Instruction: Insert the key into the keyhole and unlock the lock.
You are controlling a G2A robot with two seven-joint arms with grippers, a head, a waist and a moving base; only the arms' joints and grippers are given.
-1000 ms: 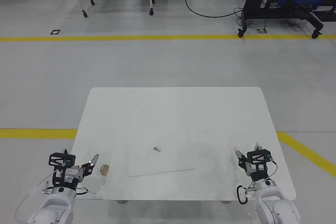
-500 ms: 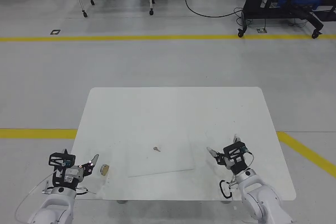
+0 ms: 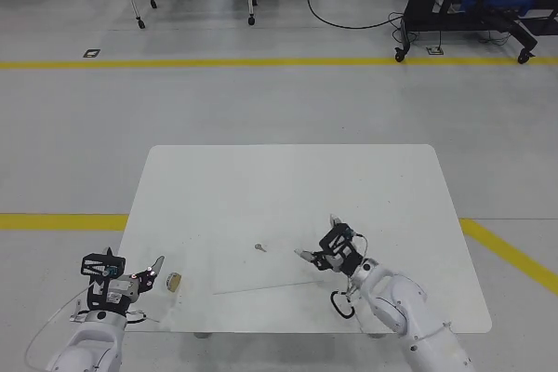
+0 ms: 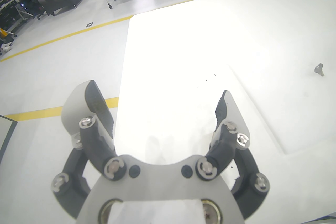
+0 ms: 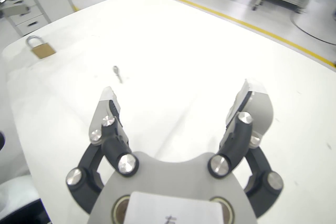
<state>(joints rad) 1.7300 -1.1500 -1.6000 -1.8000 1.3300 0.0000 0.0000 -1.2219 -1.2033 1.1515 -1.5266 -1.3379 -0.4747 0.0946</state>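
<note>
A small silver key [image 3: 259, 247] [image 5: 117, 73] [image 4: 319, 69] lies flat near the middle of the white table [image 3: 288, 186]. A brass padlock [image 3: 174, 281] [image 5: 41, 48] with a silver shackle lies near the table's front left corner. My right gripper [image 3: 317, 249] [image 5: 178, 101] hovers open over the table, a short way right of the key, nothing between its fingers. My left gripper [image 3: 147, 272] [image 4: 165, 109] stands open at the front left edge, just left of the padlock, empty.
A faint raised rectangle, like a thin clear sheet [image 3: 270, 265], lies on the table around the key. The table's front edge runs close to both arms. Carts and cables stand on the floor far behind.
My right arm has swung left from the table's front right corner toward the key, its gripper still open. The left arm, padlock and key have stayed put.
</note>
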